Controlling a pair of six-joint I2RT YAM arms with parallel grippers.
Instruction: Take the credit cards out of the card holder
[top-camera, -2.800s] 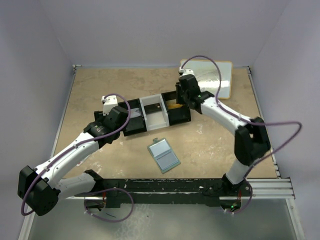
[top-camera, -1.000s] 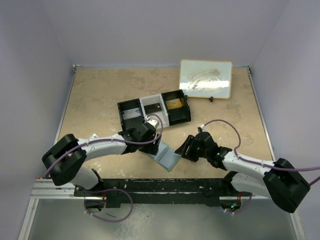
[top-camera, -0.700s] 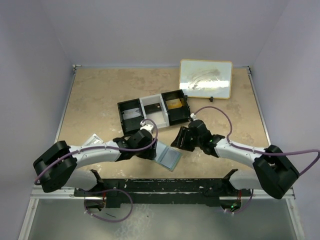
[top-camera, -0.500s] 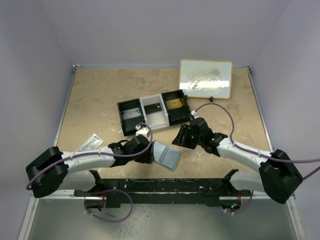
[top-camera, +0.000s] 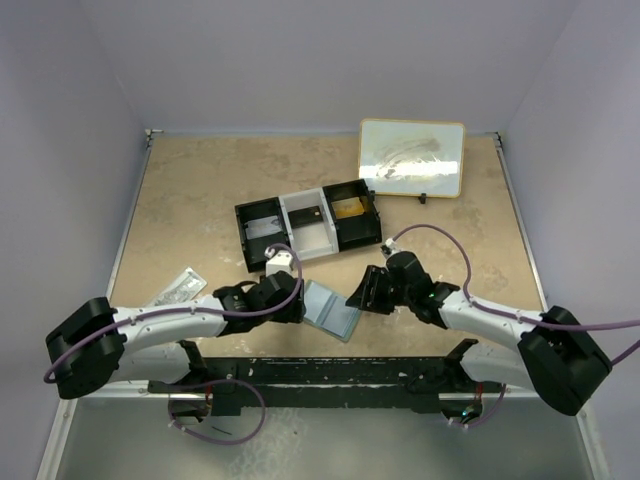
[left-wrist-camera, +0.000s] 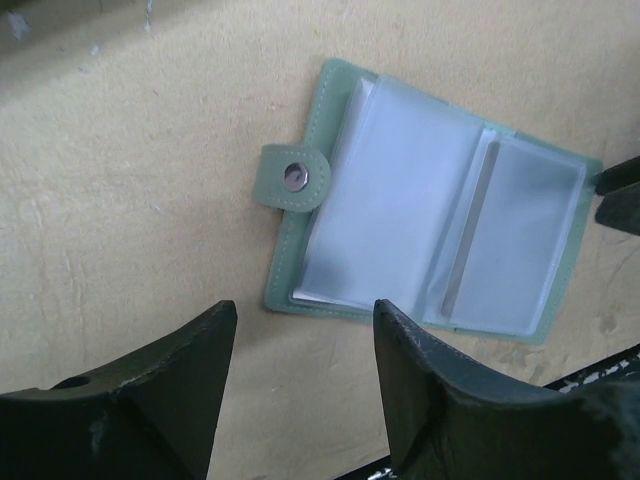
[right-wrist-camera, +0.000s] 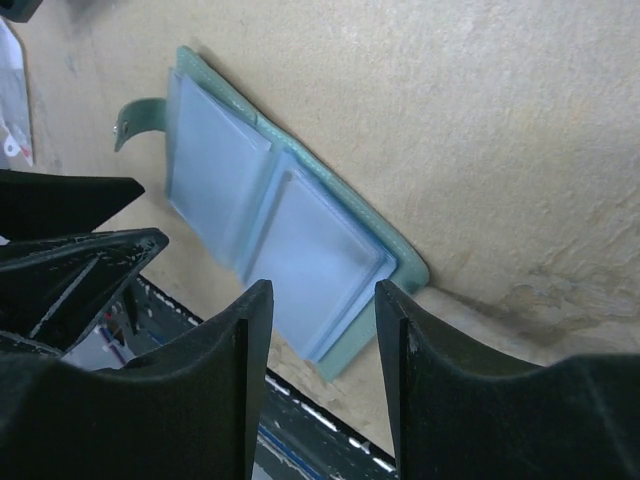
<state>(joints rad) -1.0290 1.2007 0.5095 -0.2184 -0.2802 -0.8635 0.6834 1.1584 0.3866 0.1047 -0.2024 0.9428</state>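
The open card holder (top-camera: 331, 310) lies flat on the surface (top-camera: 200, 190), between the released left jaws on its left and the released right jaws on its right.

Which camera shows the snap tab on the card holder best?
The left wrist view: the snap tab faces the camera, metal stud plain, on the open card holder. The right wrist view catches it only edge-on, curled up. In the top external view it is too small to tell.
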